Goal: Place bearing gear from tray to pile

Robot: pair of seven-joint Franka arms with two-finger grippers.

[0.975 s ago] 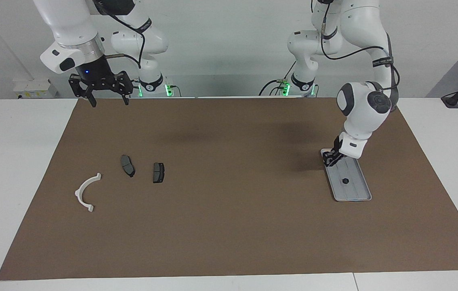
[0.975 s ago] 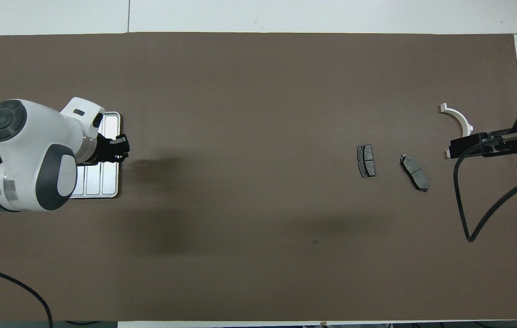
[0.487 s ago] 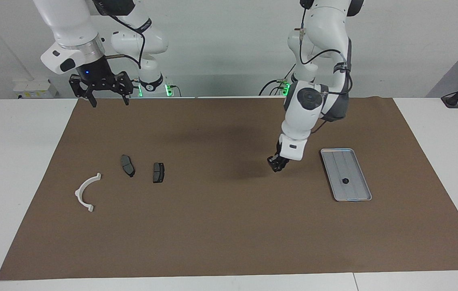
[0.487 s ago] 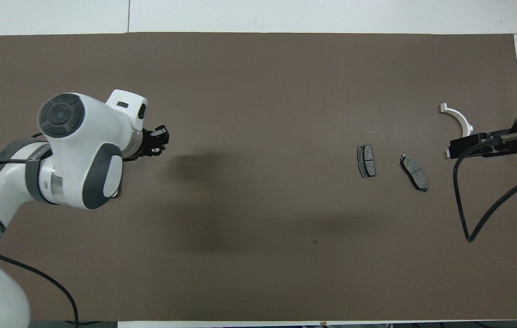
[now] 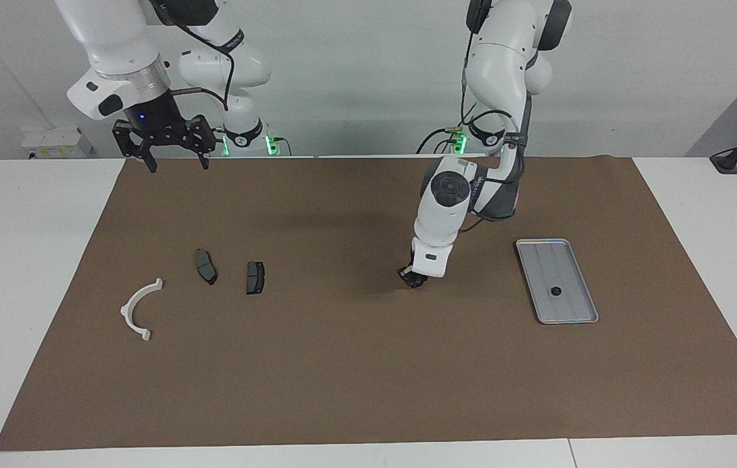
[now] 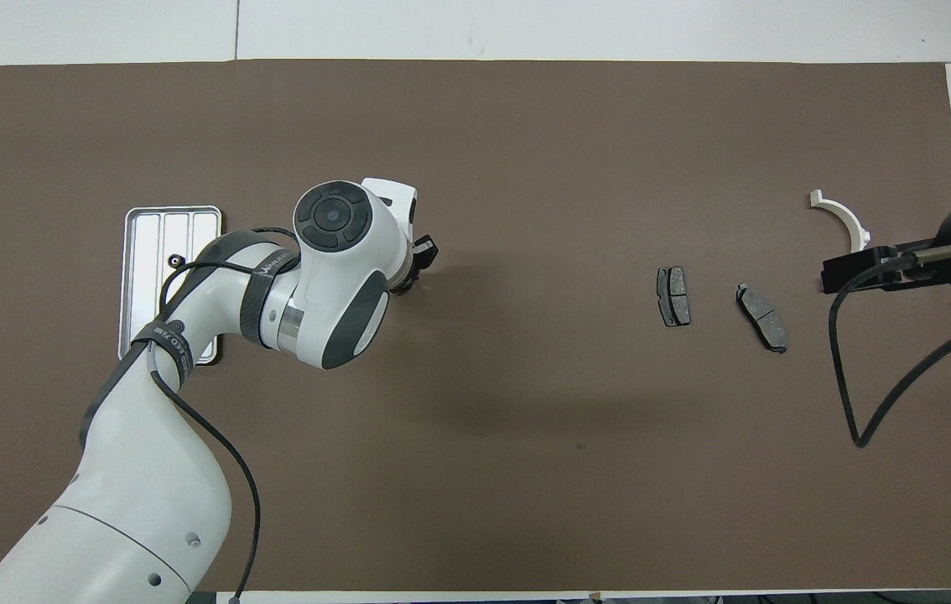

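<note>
The silver-grey tray lies toward the left arm's end of the mat, also in the overhead view. A small dark round part lies on it, seen from above too. My left gripper hangs low over the bare mat between the tray and the pile, also visible from above. Its fingers look drawn together; I cannot see whether anything is between them. The pile is a white half-ring bracket and two dark brake pads. My right gripper waits open, raised over the right arm's end of the mat.
A brown mat covers the table. From above, the brake pads and the bracket lie toward the right arm's end. The left arm's forearm covers part of the tray from above.
My left gripper has left the tray's end nearest the robots and travelled low over the mat toward the pile. The small dark part stayed on the tray. The right arm barely moved.
</note>
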